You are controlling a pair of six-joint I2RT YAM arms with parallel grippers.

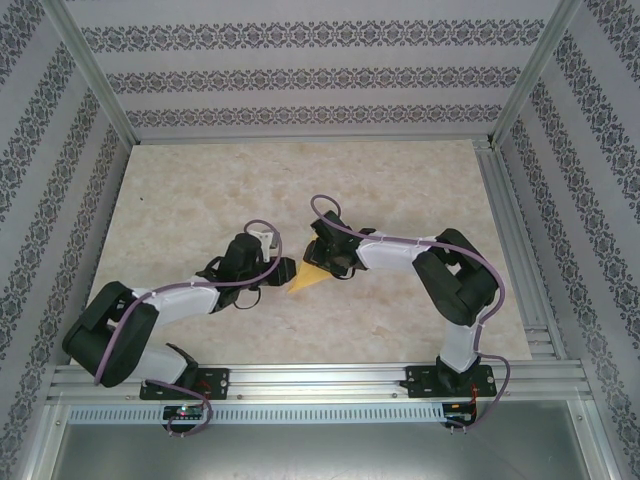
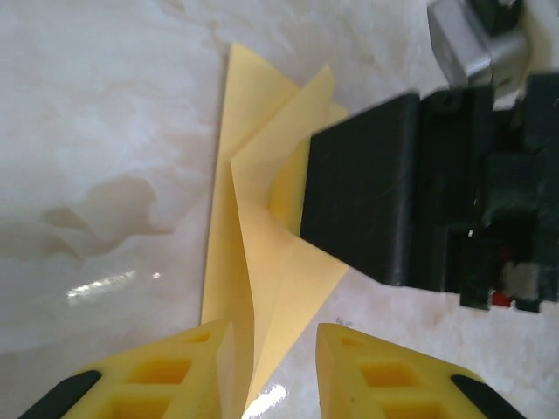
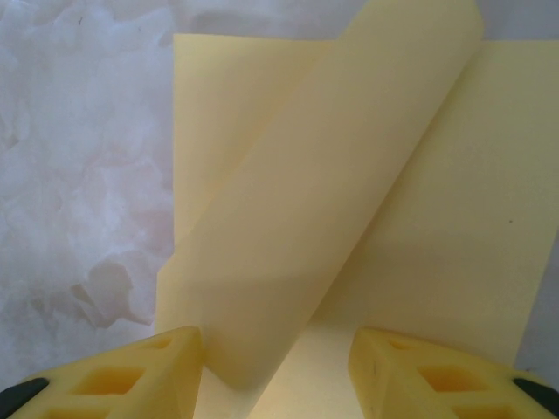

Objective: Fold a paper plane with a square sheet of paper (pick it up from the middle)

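The yellow-orange sheet of paper (image 1: pixel 310 277) lies mid-table, folded into a narrow pointed wedge like a paper plane. In the left wrist view the paper (image 2: pixel 262 262) shows a raised lengthwise crease, and its pointed end runs down between my left gripper's fingers. My left gripper (image 1: pixel 287 270) (image 2: pixel 271 336) is open, its left finger (image 2: pixel 188 362) close against the paper's edge. My right gripper (image 1: pixel 328 262) (image 3: pixel 275 340) is open over the wide end, with a curled-up flap of the paper (image 3: pixel 288 244) standing between its fingers. The right gripper's black body (image 2: pixel 367 192) covers part of the paper.
The marbled tabletop (image 1: pixel 200 200) stretches behind and to both sides of the arms. An aluminium rail (image 1: pixel 320 378) runs along the near edge, with more rail on the right side (image 1: pixel 515 250). Patterned walls (image 1: pixel 300 80) enclose the table.
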